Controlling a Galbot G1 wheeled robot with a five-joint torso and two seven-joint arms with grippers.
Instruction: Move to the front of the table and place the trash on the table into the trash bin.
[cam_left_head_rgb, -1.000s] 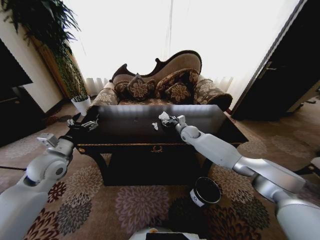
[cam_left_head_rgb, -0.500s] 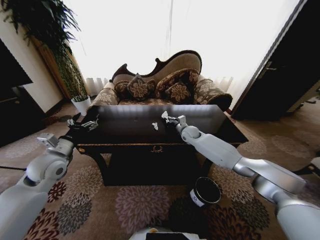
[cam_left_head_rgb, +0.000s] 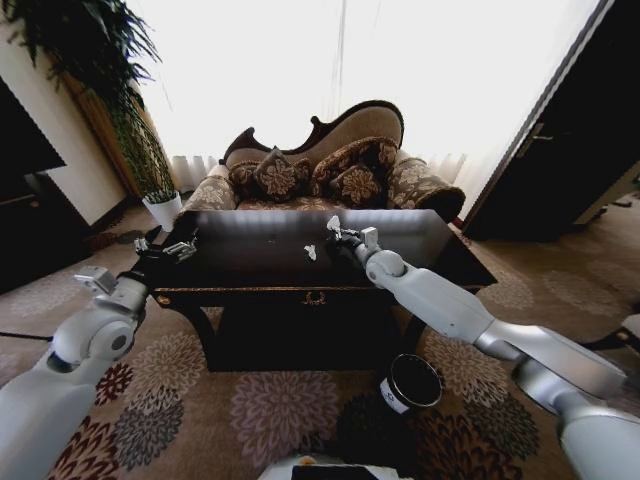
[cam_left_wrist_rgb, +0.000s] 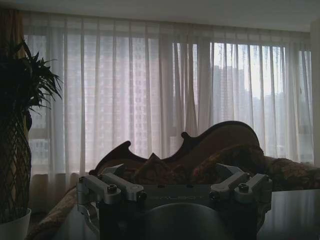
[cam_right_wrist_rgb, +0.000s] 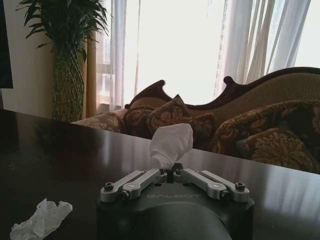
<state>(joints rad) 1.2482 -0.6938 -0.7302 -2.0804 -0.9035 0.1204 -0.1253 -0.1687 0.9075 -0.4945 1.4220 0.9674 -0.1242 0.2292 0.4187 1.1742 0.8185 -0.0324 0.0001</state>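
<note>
The dark glossy table (cam_left_head_rgb: 250, 275) stands in front of me. My right gripper (cam_left_head_rgb: 340, 238) hovers just above its middle, shut on a crumpled white paper wad (cam_left_head_rgb: 333, 224). In the right wrist view the wad (cam_right_wrist_rgb: 171, 144) sticks up from between the closed fingertips of that gripper (cam_right_wrist_rgb: 170, 173). A second white paper scrap (cam_left_head_rgb: 311, 252) (cam_right_wrist_rgb: 42, 220) lies on the tabletop beside it. The black trash bin (cam_left_head_rgb: 410, 383) sits on the carpet below the table's front right. My left gripper (cam_left_head_rgb: 166, 247) (cam_left_wrist_rgb: 172, 181) rests open over the table's left corner, holding nothing.
An ornate sofa (cam_left_head_rgb: 330, 165) with patterned cushions stands behind the table. A tall plant in a white pot (cam_left_head_rgb: 162, 208) is at the back left. Dark furniture (cam_left_head_rgb: 30, 215) lines the left wall and a dark door (cam_left_head_rgb: 565, 150) stands at the right.
My right gripper has lifted the paper wad slightly up off the tabletop. The left arm has stayed put.
</note>
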